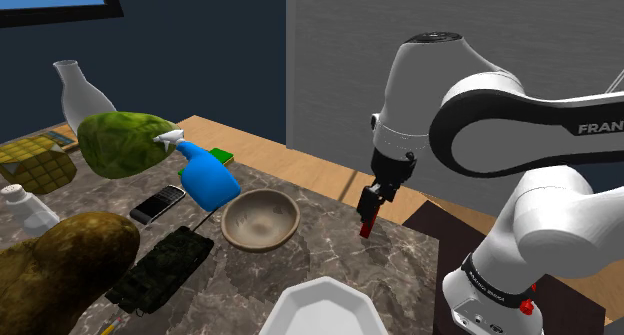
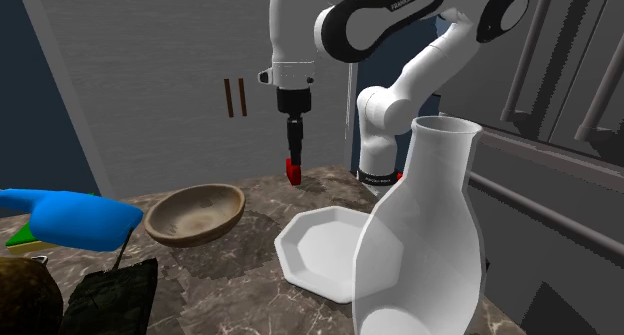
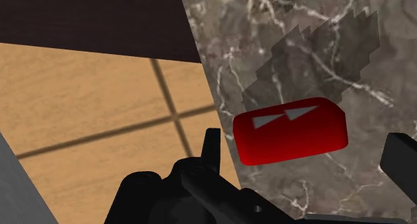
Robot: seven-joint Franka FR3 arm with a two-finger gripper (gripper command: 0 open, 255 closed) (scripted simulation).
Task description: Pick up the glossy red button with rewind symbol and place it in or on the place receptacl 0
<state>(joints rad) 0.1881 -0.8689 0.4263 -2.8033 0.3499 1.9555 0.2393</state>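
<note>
The red button (image 3: 291, 130), with a pale double-arrow mark on its top face, is near the edge of the dark marble counter (image 1: 330, 223), directly under the white arm (image 1: 500, 113). Whether it rests on the stone or hangs just above it is hard to judge. In the second exterior view a white vase (image 2: 425, 243) stands closest to the camera. Beyond it lies an eight-sided white plate (image 2: 320, 245), then a brown bowl (image 2: 195, 215) and a blue spray bottle (image 2: 75, 218). The black gripper (image 3: 306, 150) points down over the button. Its fingers (image 3: 211, 144) are parted, one on each side, with a sliver of gap between each and the button, gripping nothing.
</note>
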